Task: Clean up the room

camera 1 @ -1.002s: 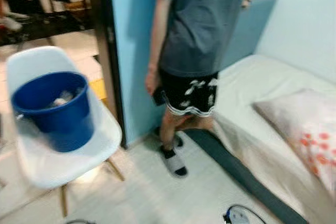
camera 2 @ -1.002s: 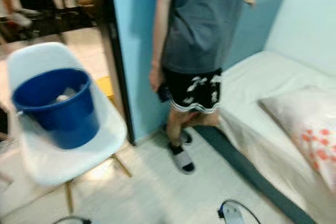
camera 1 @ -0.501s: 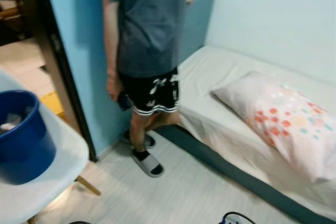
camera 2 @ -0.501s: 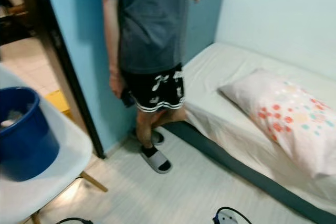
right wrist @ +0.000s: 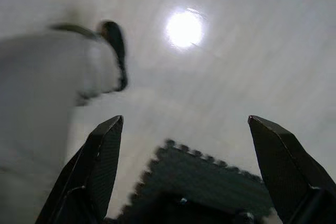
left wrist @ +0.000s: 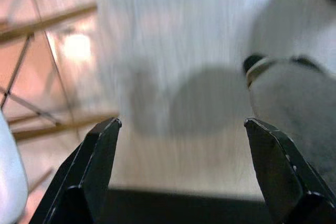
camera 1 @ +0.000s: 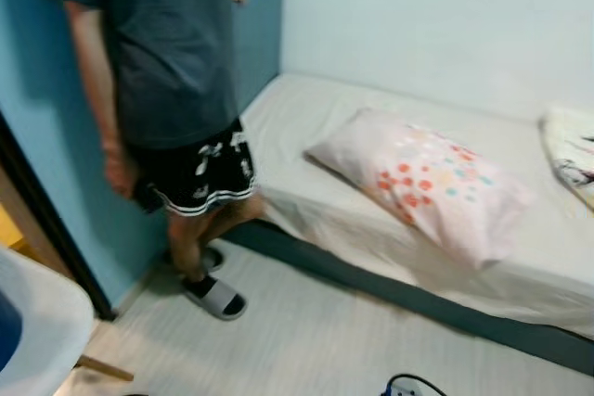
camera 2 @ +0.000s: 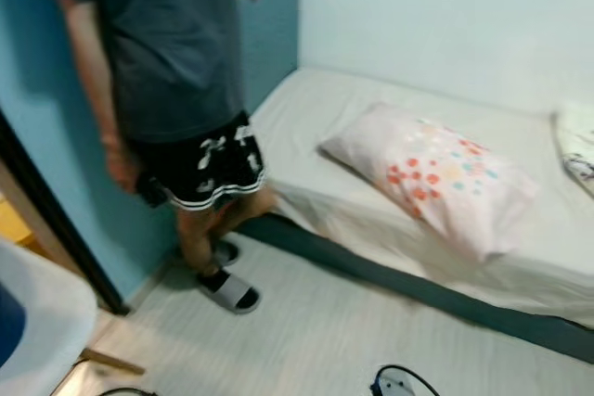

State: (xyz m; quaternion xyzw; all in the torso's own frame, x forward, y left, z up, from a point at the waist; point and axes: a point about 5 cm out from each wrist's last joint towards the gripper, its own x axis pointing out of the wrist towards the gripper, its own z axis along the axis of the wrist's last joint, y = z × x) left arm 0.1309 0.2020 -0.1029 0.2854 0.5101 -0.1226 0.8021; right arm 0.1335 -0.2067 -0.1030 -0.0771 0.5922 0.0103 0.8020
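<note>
Pale striped flooring (camera 1: 306, 331) is running between a low bed (camera 1: 371, 183) and a blue wall. Both pincers are hanging idle over that floor: the left gripper (left wrist: 181, 169) and the right gripper (right wrist: 184, 169) are each gaping wide, holding nothing. Well ahead of them, a spotted pillow (camera 1: 422, 183) is lying askew on the mattress, probably awaiting tidying. A person (camera 1: 167, 90) is standing beside the headboard, a white chair (camera 2: 37, 322) nearer the left pincer.

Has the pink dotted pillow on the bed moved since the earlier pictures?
No. The pink dotted pillow lies at the same spot on the white mattress; the camera turned.
</note>
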